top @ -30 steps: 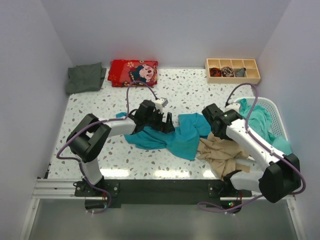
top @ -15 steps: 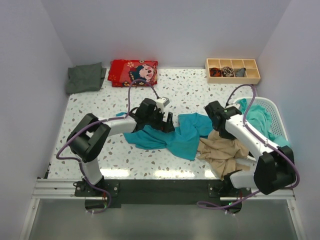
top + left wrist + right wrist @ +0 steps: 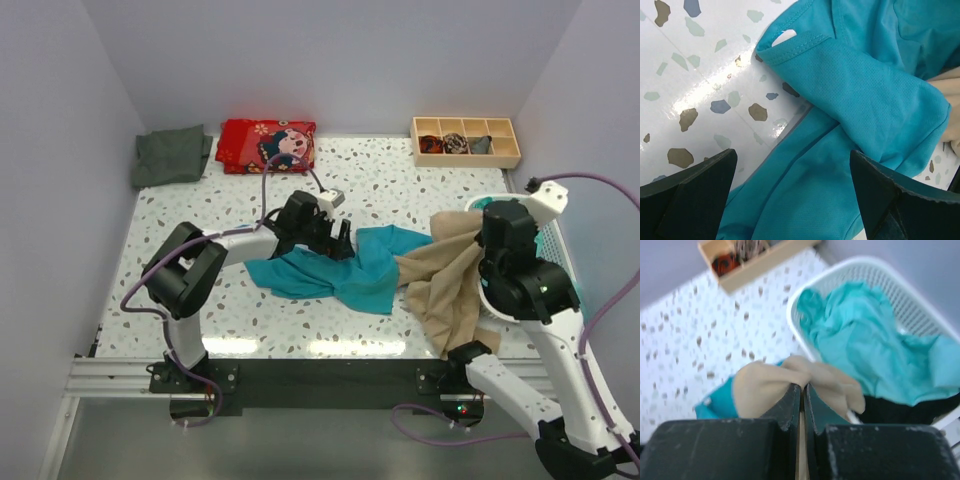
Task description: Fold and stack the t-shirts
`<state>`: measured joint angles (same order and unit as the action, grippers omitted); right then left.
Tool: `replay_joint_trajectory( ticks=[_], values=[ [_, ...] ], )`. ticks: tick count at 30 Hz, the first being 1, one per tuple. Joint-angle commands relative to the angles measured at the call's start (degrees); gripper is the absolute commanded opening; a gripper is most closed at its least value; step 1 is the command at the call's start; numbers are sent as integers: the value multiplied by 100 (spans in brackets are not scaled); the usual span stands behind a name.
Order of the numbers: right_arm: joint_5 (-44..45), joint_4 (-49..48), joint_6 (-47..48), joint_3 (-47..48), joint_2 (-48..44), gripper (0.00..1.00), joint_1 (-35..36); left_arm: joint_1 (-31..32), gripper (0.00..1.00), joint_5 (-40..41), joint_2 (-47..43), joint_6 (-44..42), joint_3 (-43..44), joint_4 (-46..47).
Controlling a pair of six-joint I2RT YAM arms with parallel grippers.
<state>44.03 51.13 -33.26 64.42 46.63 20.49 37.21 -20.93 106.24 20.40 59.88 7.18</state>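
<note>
At the far left corner of the table [image 3: 180, 300], the dark grey-green t-shirt [image 3: 172, 156] is seen already folded, well apart from both arms. Nearer the middle, the left gripper [image 3: 793, 160] is held low with its fingers [image 3: 687, 185] spread wide and nothing between them. The teal t-shirt [image 3: 860, 100] is spread crumpled directly beneath it, with a hemmed edge and a sleeve-like flap just ahead of the fingertips. In the top view this shirt's long axis is seen to run left to right across the table, so it is judged to be the left arm's to take, the nearest hem lying just forward of the open jaws. To the right, the beige t-shirt [image 3: 445, 285] is pinched in the right gripper [image 3: 802, 390], whose fingers are closed to a narrow slit on a bunched fold. It is held raised, and the cloth drapes down and leftward until its lower part rests on the table, touching or just overlapping the teal shirt's right end. The beige shirt's hanging axis is thus tilted toward the middle, where bare table is needed for it to be spread. At the far right, the white basket [image 3: 880, 275] is seen holding a lighter teal cloth [image 3: 860, 335], beside the right arm; whether that is a shirt cannot be told.
</note>
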Motion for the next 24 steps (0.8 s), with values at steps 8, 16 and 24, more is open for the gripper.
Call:
replay_joint_trajectory(
  ticks=[8,16,24],
  values=[
    [4867,-2001,1330,255,91,0,-45,14,100,-175,29,43,411,-41],
    [4168,-3539,2928,642,680,0,-941,14,100,-166,73,8,534,-164],
    [2184,-3184,2917,720,1628,0,-2715,14,100,-148,125,-36,534,-173]
  ],
)
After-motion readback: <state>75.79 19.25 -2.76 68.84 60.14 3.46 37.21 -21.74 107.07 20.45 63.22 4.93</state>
